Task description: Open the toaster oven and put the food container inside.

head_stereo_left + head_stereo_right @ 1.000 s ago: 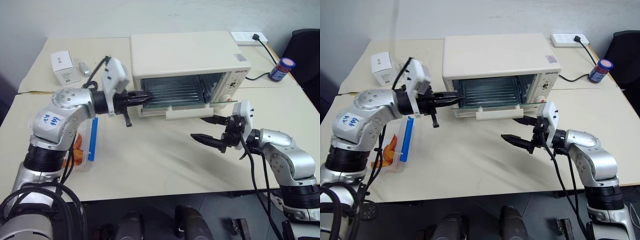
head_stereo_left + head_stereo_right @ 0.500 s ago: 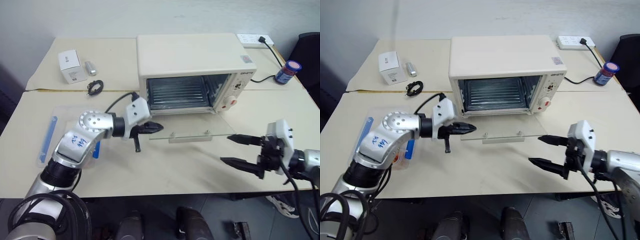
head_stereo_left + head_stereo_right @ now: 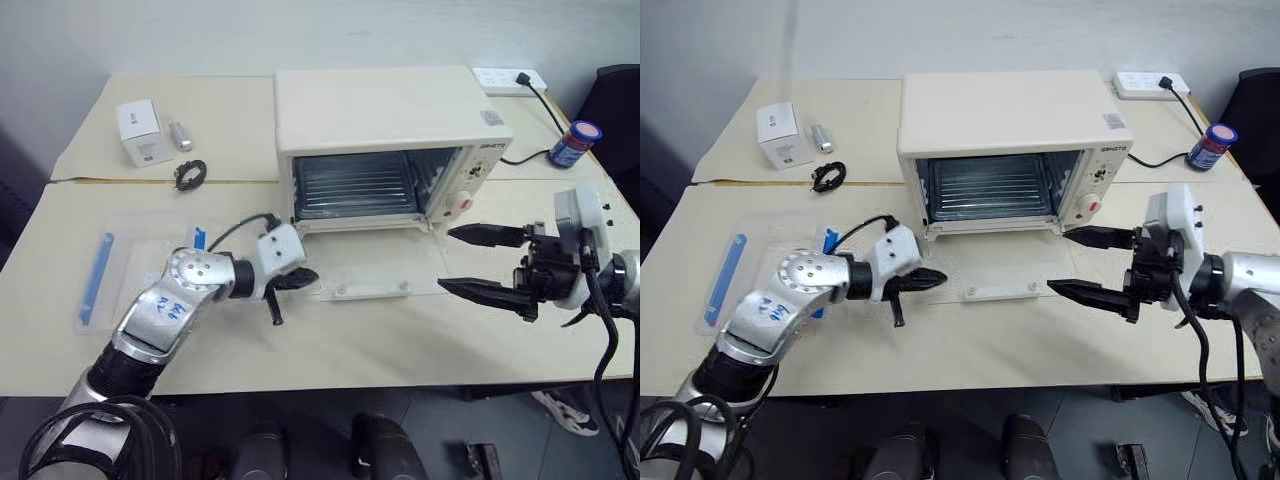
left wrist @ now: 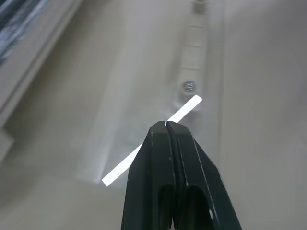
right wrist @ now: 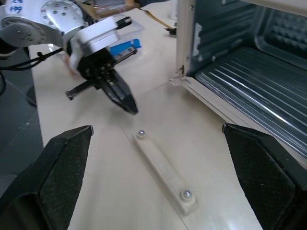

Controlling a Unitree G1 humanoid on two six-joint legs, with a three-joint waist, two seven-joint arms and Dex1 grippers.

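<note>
The cream-white toaster oven (image 3: pixel 390 110) stands mid-table. Its glass door (image 3: pixel 375 265) lies folded down flat on the table, handle (image 3: pixel 375 288) toward me, and the wire rack (image 5: pixel 254 110) shows inside. My left gripper (image 3: pixel 308 278) is shut with nothing between its fingers. Its tip (image 4: pixel 166 125) sits just over the door's front left corner, near the handle's end screw (image 4: pixel 191 86). My right gripper (image 3: pixel 447 260) hangs open, fingers wide apart, off the door's right edge. The clear food container (image 3: pixel 130 260) with a blue clip (image 3: pixel 97 277) lies at the table's left, partly behind my left arm.
At the back left are a small white box (image 3: pixel 139 133), a small silver object (image 3: pixel 180 136) and a coiled black cable (image 3: pixel 188 174). At the back right a power strip (image 3: pixel 510 77) feeds the oven's cord, with a blue jar (image 3: pixel 576 143) close by.
The oven door has swung from half open down flat onto the table, and my left gripper sank with it. My right gripper lifted and drew back to the right. The camera shifted early on.
</note>
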